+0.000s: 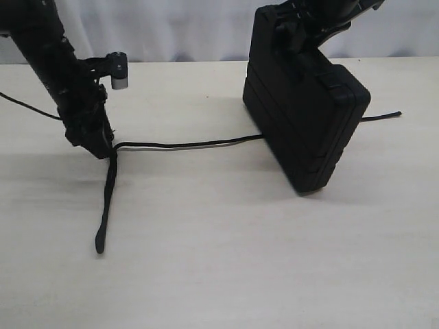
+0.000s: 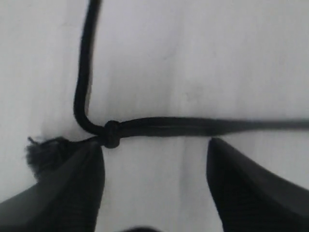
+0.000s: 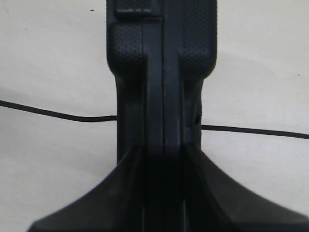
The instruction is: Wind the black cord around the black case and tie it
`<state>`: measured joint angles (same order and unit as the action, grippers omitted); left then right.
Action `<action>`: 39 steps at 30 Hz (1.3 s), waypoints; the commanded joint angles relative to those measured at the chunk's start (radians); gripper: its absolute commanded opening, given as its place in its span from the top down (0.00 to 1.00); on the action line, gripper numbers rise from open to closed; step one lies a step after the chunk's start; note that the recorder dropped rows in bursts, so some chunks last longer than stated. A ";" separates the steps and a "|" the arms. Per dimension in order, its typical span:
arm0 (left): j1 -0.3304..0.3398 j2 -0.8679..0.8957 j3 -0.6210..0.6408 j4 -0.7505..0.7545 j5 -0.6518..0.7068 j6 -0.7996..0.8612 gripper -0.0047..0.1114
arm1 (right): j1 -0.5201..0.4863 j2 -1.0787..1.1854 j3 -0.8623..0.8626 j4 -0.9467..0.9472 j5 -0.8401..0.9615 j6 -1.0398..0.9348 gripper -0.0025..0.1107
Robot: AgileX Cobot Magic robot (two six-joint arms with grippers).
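Observation:
The black case (image 1: 305, 116) stands tilted on one edge at the right of the table, with my right gripper (image 1: 295, 27) shut on its upper end. In the right wrist view the case (image 3: 161, 72) fills the gap between the jaws of the right gripper (image 3: 162, 154). The black cord (image 1: 185, 144) runs from the left arm across the table and under the case, and its end (image 1: 384, 116) shows beyond it. My left gripper (image 1: 104, 145) hangs low over the cord's knot (image 2: 111, 133), open (image 2: 154, 147), with the cord (image 2: 193, 126) just past its fingertips (image 2: 72, 188).
A frayed tuft (image 2: 43, 152) lies by one left finger. The cord's free tail (image 1: 103, 219) runs toward the table's front. A thin black robot cable (image 1: 27, 106) crosses the far left. A small grey-white cylinder (image 1: 119, 70) sticks out from the left arm.

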<state>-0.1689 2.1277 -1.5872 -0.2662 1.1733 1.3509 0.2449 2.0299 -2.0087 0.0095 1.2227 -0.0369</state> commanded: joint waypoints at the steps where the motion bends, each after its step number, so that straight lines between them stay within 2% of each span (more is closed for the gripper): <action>1: -0.065 -0.004 -0.008 0.147 -0.011 0.364 0.56 | 0.001 -0.002 -0.001 0.005 -0.002 -0.010 0.94; 4: -0.110 0.009 -0.008 0.283 -0.101 0.374 0.56 | 0.001 -0.002 -0.001 0.005 -0.002 -0.010 0.94; 10: -0.168 0.049 -0.008 0.439 -0.140 0.379 0.56 | 0.001 -0.002 -0.001 0.010 -0.002 -0.010 0.94; 16: -0.195 0.079 -0.008 0.457 -0.136 0.379 0.57 | 0.001 -0.002 -0.001 0.010 -0.002 -0.010 0.94; 24: -0.195 0.079 0.016 0.457 -0.138 0.405 0.57 | 0.001 -0.002 -0.001 0.010 -0.002 -0.010 0.94; 35: -0.195 0.079 0.190 0.566 -0.453 0.429 0.57 | 0.001 -0.002 -0.001 0.010 -0.002 -0.010 0.94; 37: -0.195 0.079 0.203 0.568 -0.458 0.429 0.62 | 0.001 -0.002 -0.001 0.010 -0.002 -0.010 0.94; 39: -0.195 0.079 0.203 0.566 -0.439 0.413 0.73 | 0.001 -0.002 -0.001 0.010 -0.002 -0.010 0.94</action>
<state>-0.3606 2.1859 -1.4069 0.3250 0.7512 1.7801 0.2449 2.0299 -2.0087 0.0134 1.2227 -0.0369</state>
